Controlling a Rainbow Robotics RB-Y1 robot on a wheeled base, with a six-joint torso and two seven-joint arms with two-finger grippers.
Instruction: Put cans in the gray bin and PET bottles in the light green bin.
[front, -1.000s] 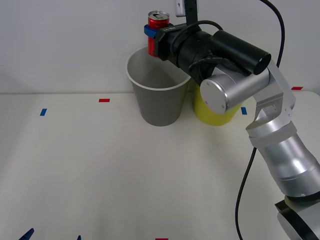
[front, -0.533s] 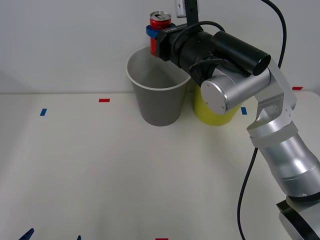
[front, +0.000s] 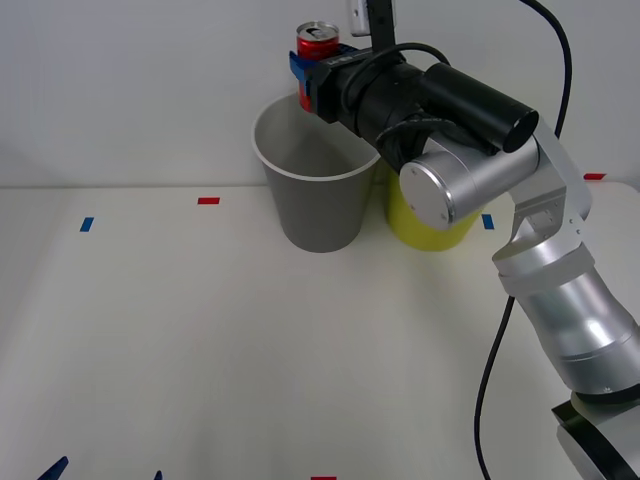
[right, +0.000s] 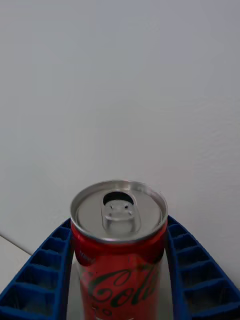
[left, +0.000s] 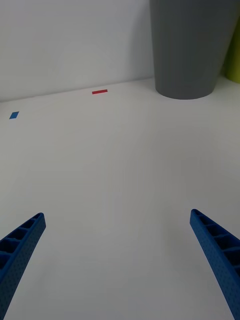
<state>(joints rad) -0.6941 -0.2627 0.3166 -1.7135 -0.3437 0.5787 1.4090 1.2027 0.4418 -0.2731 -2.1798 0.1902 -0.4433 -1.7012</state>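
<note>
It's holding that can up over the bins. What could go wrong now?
The right gripper holds the can above the gray bin's far rim, not its middle, so a release here might clip the rim and bounce out. The can's top is open; leftover drink could spill. The green bin stands close beside.

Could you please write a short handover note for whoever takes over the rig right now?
Right gripper: opening around the red can, which is still upright above the far rim of the gray bin. In the right wrist view the blue fingers are on both sides of the can, whose tab opening faces up.
Left gripper: open, holding nothing, low over the table near the robot.
Light green bin: stands right beside the gray bin, on its right, partly hidden by the right arm.
Done: can picked up and carried to the gray bin.
Left: finish releasing the can into the gray bin, then pull the arm back.
</note>
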